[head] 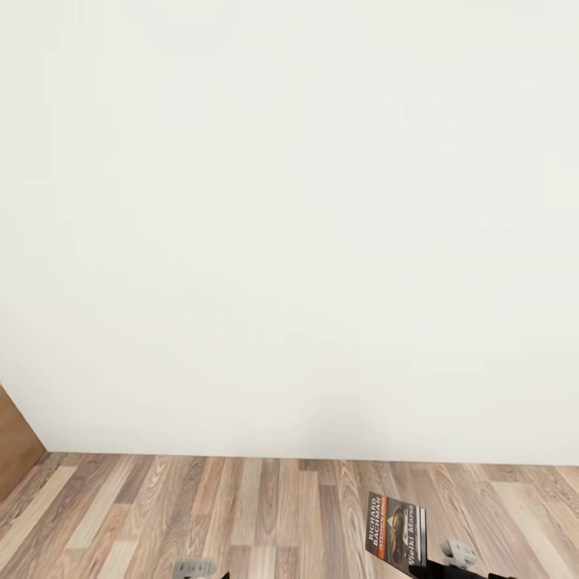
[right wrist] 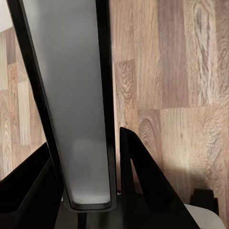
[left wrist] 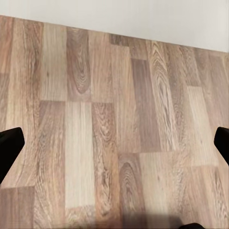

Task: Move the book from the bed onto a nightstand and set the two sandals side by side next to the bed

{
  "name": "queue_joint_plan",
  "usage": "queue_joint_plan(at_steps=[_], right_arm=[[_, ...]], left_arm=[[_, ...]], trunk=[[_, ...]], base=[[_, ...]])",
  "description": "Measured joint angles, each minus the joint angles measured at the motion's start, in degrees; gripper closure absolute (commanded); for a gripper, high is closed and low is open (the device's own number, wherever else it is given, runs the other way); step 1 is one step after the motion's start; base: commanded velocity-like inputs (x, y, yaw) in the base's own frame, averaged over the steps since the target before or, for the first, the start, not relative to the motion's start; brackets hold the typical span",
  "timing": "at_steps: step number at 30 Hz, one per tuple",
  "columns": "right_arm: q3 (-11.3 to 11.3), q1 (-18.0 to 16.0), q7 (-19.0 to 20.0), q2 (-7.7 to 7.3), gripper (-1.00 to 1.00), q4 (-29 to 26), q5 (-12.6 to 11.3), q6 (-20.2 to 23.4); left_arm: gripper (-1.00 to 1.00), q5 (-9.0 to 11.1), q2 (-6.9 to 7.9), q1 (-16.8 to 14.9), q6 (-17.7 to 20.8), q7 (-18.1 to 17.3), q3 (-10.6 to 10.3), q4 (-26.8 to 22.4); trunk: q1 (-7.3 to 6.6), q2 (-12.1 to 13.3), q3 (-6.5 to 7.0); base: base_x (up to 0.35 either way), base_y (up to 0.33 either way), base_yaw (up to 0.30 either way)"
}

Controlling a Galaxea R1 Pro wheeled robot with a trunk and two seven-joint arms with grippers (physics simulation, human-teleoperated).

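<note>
My right gripper [head: 418,568], low at the right edge of the head view, is shut on the book [head: 396,527]. The book stands upright above the plank floor, its dark cover with white lettering and an orange band facing the camera. In the right wrist view the book [right wrist: 81,119] runs edge-on between the two black fingers [right wrist: 138,176], which press on it from both sides. My left gripper [left wrist: 114,143] is open over bare floor, with nothing between its fingertips [left wrist: 9,145]. The bed, the nightstand and the sandals are out of view.
A plain white wall [head: 289,225] stands close ahead and meets the wood-plank floor [head: 241,507]. A brown wooden panel [head: 14,450] juts in at the left edge. A grey part of my left arm [head: 195,568] shows at the bottom.
</note>
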Motion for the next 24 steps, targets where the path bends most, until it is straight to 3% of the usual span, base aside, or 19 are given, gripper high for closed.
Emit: queue_joint_plan(at_steps=[24], right_arm=[[0.0, 0.0, 0.1, 0.00, 1.00, 0.0, 0.0, 0.0]], left_arm=[[-1.00, -0.1, -0.68, 0.1, 0.0, 0.0, 0.0, 0.0]], trunk=[[0.00, 0.0, 0.00]], base=[[0.315, 0.000, 0.000]])
